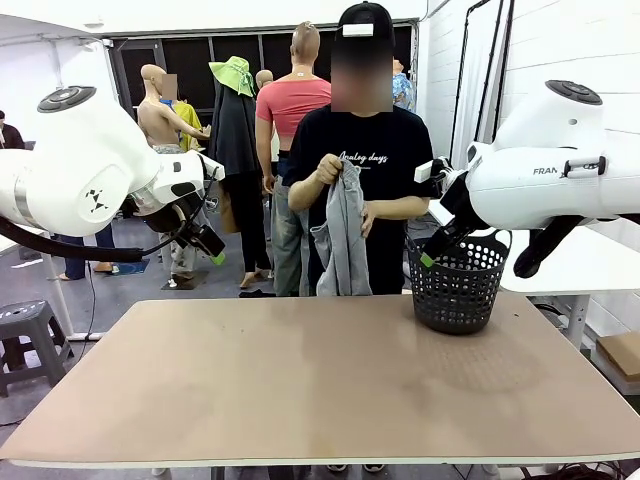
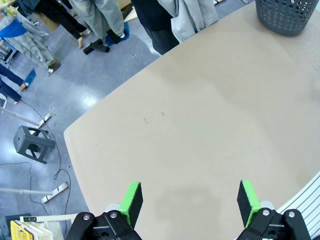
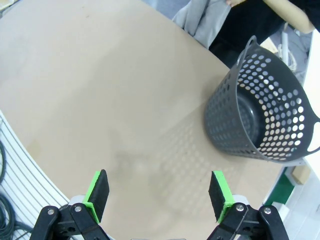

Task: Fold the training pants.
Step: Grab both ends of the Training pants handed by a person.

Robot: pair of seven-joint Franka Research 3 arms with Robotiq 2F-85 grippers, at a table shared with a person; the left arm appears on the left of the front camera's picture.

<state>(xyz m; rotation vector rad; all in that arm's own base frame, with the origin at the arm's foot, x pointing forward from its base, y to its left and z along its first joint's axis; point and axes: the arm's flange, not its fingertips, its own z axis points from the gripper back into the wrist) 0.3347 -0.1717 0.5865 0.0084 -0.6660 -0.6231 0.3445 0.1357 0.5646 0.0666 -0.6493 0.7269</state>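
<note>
Your left gripper [image 2: 190, 195] and right gripper [image 3: 158, 189] hang over the desk [image 1: 300, 380], jaws spread wide, nothing in either. Well beyond both, past the desk's far edge, a person holds the training pants [image 1: 342, 240] bunched and dangling from both hands [image 1: 328, 168], clear of the desktop. Reach in now and you risk pinching a crumpled wad or meeting those hands. The fabric looks thin and smooth, so a shallow grasp may slip and spoil the fold. The black basket [image 1: 455, 295] stands just ahead of your right gripper, and a low sweep inward could knock it over.
</note>
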